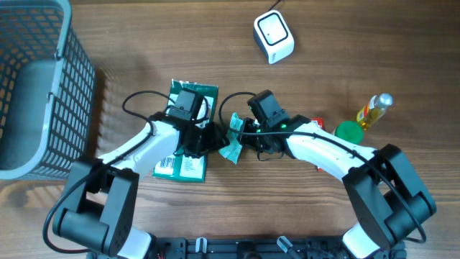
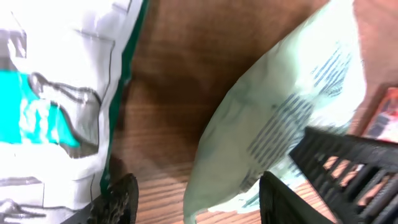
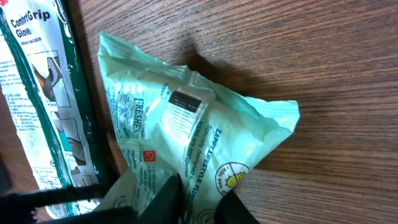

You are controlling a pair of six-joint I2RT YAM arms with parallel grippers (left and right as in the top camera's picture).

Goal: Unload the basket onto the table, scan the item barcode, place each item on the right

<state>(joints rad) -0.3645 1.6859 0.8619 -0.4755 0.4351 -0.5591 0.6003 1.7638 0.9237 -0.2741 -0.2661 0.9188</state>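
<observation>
Overhead view: the mint-green packet (image 1: 231, 146) lies on the brown worktop (image 1: 359, 43) in the middle of the frame. It sits between the two arms. The left end effector (image 1: 213, 140) is at its left side and the right end effector (image 1: 243, 138) is at its right side. A green glove pack (image 1: 188, 167) lies flat under the left arm, just beside the packet. The white scanner (image 1: 273, 37) stands well apart, at the top of the frame. A gray basket (image 1: 36, 93) fills the upper left. A small yellow bottle (image 1: 374, 111) and a green cap (image 1: 348, 132) are at the right.

Left wrist view: the left end effector (image 2: 199, 196) is spread wide. Its fingers (image 2: 121, 199) show at the bottom of the frame. The packet (image 2: 280, 118) comes down between them, close to the right one. The glove pack (image 2: 56, 106) is at the left. A black ribbed part of the other arm (image 2: 348, 165) is at the lower right.

Right wrist view: the right end effector (image 3: 202, 202) has its fingers (image 3: 168, 199) close together, pinching the packet's lower edge. The packet (image 3: 186, 124) is crumpled, with a small dark label (image 3: 186, 102) facing up. The glove pack (image 3: 37, 93) runs along the left edge.
</observation>
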